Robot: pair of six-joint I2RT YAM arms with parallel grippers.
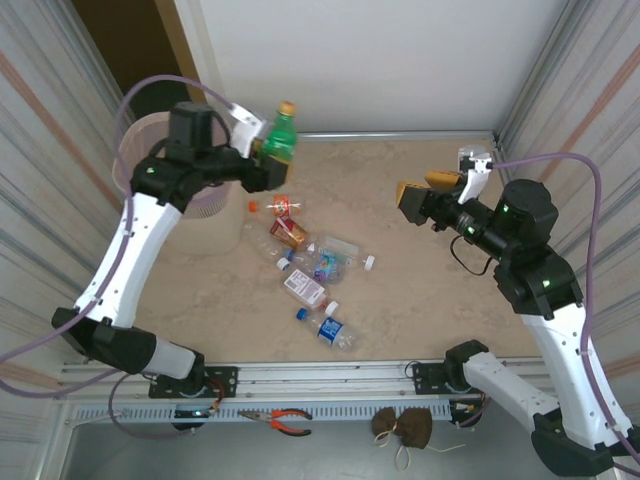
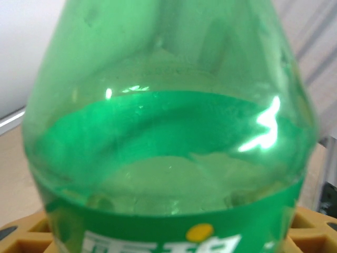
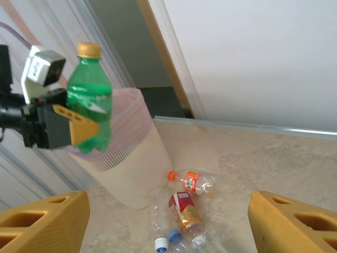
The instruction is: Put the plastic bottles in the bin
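Note:
My left gripper is shut on an upright green bottle with a gold cap, held in the air just right of the pale pink bin. That green bottle is close against the left wrist camera, between yellow fingers. From the right wrist I see the green bottle in front of the bin. Several bottles lie on the table: an orange-label one, a red-label one, a white-label one and a blue-label one. My right gripper is open and empty, above the table's right side.
Some bottles still have caps on, a white one and an orange one. Corrugated walls close in both sides and a white wall stands at the back. Pliers and a brown pouch rest below the front rail.

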